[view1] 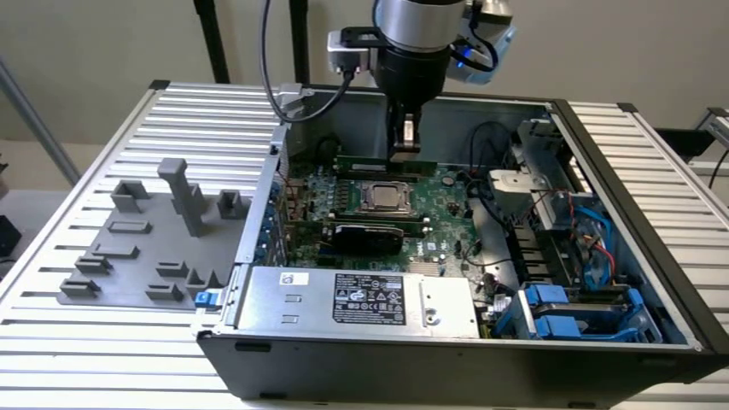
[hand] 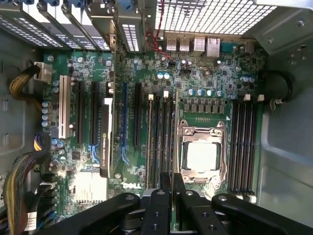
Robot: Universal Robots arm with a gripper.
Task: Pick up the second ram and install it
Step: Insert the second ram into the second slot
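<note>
Progress looks well past the pick-up. The pincer [view1: 401, 147] hangs inside the open computer case [view1: 456, 354], clenched narrowly on what appears to be the top edge of the second ram stick [view1: 367, 161]. In the exterior view the stick hangs lengthways above the row of slots between the processor socket [view1: 385, 196] and the graphics card. It is therefore at the motherboard [view1: 445, 192], well apart from the grey blocks [view1: 183, 196] out on the worktop [view1: 68, 342]. What seems left is the seating itself (the stick is still poised above its slot, and the end clips are too small to read).

The stick is a thin, flat strip of green board, long and slim. In the wrist view the pincer's [hand: 173, 188] fingers are matt black with round screw heads, and only a sliver of gap shows between them. The motherboard is green and crowded with small parts. The socket is a shiny metal frame around a pale square. The free slots [hand: 243, 142] beyond it are long, narrow channels of black plastic. The case is grey sheet metal with a black rim, the worktop is ribbed bare metal, and the blocks are dull, square-cut plastic.
</note>
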